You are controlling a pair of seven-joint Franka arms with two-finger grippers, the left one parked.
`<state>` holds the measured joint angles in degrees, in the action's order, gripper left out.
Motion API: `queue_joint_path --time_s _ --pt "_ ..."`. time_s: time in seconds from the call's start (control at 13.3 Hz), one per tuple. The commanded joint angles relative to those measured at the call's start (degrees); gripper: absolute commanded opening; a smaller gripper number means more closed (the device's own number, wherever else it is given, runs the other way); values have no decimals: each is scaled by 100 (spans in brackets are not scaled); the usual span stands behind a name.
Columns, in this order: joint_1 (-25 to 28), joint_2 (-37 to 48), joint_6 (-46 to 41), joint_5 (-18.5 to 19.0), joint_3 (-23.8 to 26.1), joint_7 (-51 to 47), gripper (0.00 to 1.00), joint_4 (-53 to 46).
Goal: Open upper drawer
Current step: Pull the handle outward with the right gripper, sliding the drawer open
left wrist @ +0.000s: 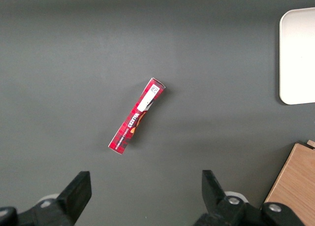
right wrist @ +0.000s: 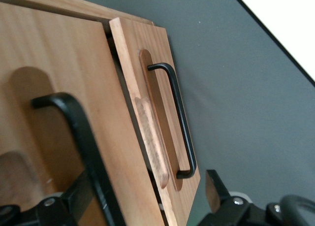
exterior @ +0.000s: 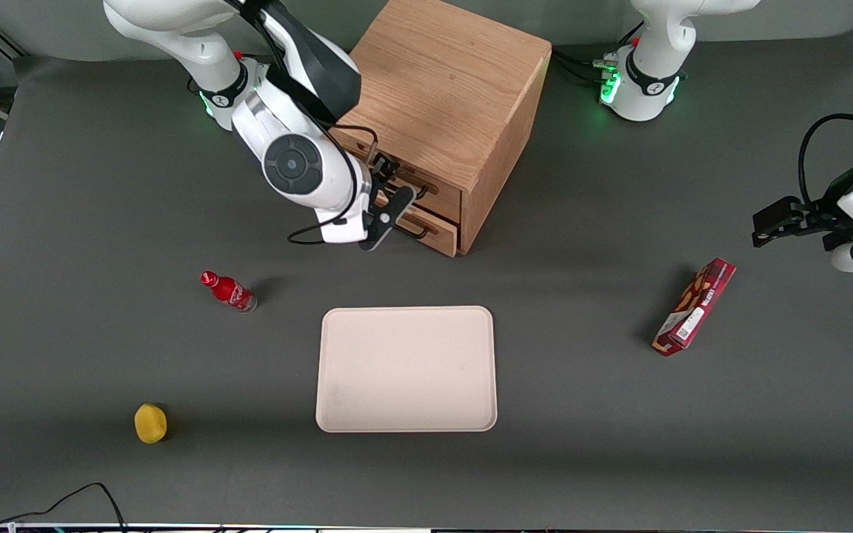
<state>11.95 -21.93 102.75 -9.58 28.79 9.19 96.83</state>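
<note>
— Where is the upper drawer (exterior: 397, 176) found?
— At the top of the oak cabinet (exterior: 447, 89), above the lower drawer (exterior: 434, 226).
— And the end effector (exterior: 389, 191)?
— It is held at the cabinet's front, fingers spread wide, the upper drawer's handle (right wrist: 81, 137) lying between them, ungripped.

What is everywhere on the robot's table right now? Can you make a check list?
Surface: dark grey table, flat.
Job's things: upper drawer in the oak cabinet, black handle, barely out if at all.
Clutter: cream tray; red bottle standing up; yellow fruit; red snack box.
Grippers: gripper at the drawer fronts, fingers either side of the upper handle.
Cables: black cable at the table edge nearest the camera.
Surroundings: metal frame and floor beyond the table's far-left corner.
</note>
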Motion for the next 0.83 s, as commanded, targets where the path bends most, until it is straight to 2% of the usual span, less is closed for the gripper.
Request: queue_joint_path --time_s 0.0,0.75 --pt "105 -197 70 44 48 -66 100 -68" --pt "53 -197 87 158 -5 -49 100 -182"
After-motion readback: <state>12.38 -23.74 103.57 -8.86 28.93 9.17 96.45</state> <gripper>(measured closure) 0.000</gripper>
